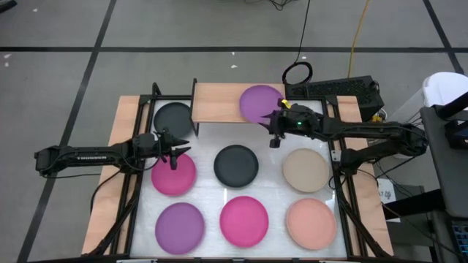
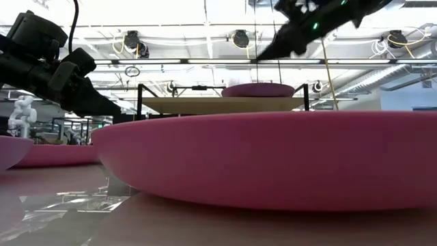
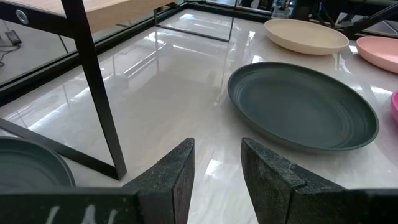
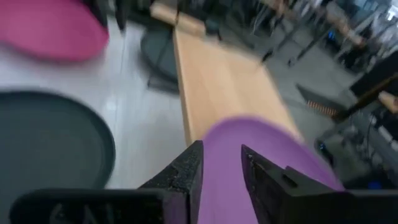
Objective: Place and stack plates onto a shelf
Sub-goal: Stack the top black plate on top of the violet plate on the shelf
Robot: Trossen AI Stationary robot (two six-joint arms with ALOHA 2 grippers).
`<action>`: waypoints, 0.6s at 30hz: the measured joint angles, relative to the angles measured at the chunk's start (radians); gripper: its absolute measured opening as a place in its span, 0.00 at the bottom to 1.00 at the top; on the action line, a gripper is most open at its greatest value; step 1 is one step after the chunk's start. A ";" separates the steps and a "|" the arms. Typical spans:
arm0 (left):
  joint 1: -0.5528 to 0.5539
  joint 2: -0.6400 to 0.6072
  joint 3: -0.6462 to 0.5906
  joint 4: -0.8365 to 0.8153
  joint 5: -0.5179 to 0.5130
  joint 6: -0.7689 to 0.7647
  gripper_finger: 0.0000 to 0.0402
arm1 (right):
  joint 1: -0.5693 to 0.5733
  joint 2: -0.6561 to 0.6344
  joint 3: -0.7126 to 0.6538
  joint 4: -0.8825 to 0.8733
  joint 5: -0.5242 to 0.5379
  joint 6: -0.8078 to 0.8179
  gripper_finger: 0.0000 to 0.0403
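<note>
A purple plate lies flat on the right end of the light-wood shelf at the table's far side. My right gripper hangs above the plate's near edge. In the low view it is clear of the plate, and its fingers stand open with a gap between them. My left gripper waits open above the far edge of a magenta plate, holding nothing. A dark grey plate lies just beside the shelf's left end.
More plates lie flat on the white table: dark grey at the centre, beige to its right, then purple, magenta and salmon along the near edge. A black shelf leg stands close to my left gripper.
</note>
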 joint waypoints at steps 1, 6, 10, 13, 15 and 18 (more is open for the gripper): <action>0.000 0.000 0.000 0.000 0.000 0.000 0.34 | 0.009 -0.025 0.000 0.000 0.000 0.002 0.24; 0.000 0.000 0.000 0.000 0.000 0.000 0.34 | 0.062 -0.161 -0.005 -0.034 -0.018 0.079 0.23; 0.000 0.000 0.000 0.000 0.000 0.000 0.34 | 0.109 -0.270 -0.051 -0.079 -0.029 0.125 0.23; 0.000 0.000 0.000 0.000 0.000 0.000 0.34 | 0.139 -0.355 -0.104 -0.100 -0.028 0.179 0.23; 0.000 0.000 0.000 0.000 0.000 0.000 0.34 | 0.158 -0.409 -0.148 -0.101 -0.028 0.214 0.23; 0.000 0.000 0.000 0.000 0.000 0.000 0.34 | 0.183 -0.479 -0.217 -0.073 -0.028 0.254 0.23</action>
